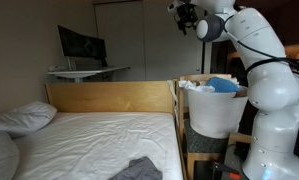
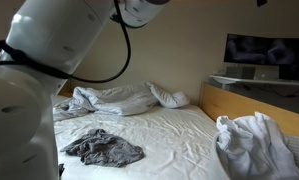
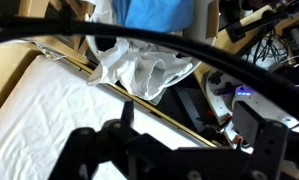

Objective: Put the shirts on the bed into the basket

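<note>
**Grey shirt (image 1: 139, 170) lies crumpled on white-sheeted bed (image 1: 89, 135)**

In an exterior view, the round white plastic basket (image 1: 217, 115) holds a blue shirt (image 1: 226, 84); the tool (image 1: 186, 15) hangs high. In an exterior view, pillows (image 2: 169, 97) sit plump. Wrist view: a white shirt (image 3: 139, 65) drapes, jaws spread wide, empty.

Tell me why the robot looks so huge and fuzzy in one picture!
In an exterior view the arm is right up against the camera, so it looks giant and soft, while the grey shirt looks clearer. In the wrist view the open claw and cables are dark, blurry shapes near the lens, and the blue shirt is bright.
</note>
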{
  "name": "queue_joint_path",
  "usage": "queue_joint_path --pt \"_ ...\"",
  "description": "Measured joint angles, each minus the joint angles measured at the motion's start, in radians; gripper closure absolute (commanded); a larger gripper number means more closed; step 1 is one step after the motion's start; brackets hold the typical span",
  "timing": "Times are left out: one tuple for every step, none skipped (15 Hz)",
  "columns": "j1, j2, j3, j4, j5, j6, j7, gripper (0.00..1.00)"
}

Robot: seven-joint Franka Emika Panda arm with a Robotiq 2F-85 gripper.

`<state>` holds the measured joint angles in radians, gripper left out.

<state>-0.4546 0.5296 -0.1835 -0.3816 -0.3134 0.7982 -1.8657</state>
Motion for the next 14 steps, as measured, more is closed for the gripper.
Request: queue_joint_path --pt "0.0 0.004 -0.001 0.004 0.0 -0.002 0.0 0.0" --pt "0.0 0.009 -0.002 0.01 0.0 -0.004 0.0 0.0" --pt "0.002 0.012 -0.001 0.009 0.0 -0.004 0.0 0.0" --pt "0.006 0.015 0.0 0.007 0.0 -0.004 0.0 0.0" --pt "0.015 0.018 0.004 0.006 0.002 -0.009 0.0 0.0" --pt "0.028 0.019 0.01 0.006 0.005 -0.019 0.0 0.0" --pt "0.046 0.019 0.018 0.007 0.011 -0.04 -0.002 0.0" --pt "0.069 0.018 0.026 0.009 0.016 -0.066 -0.003 0.0" --pt "0.09 0.019 0.039 0.016 0.017 -0.1 -0.015 0.0" --pt "0.114 0.014 0.049 0.017 0.018 -0.124 -0.026 0.0" --pt "0.139 0.007 0.054 0.011 0.018 -0.139 -0.047 0.0" --pt "0.165 0.003 0.058 0.014 0.011 -0.163 -0.077 0.0" --pt "0.19 0.002 0.061 0.02 -0.004 -0.188 -0.115 0.0" --pt "0.217 0.0 0.062 0.022 -0.026 -0.211 -0.159 0.0"
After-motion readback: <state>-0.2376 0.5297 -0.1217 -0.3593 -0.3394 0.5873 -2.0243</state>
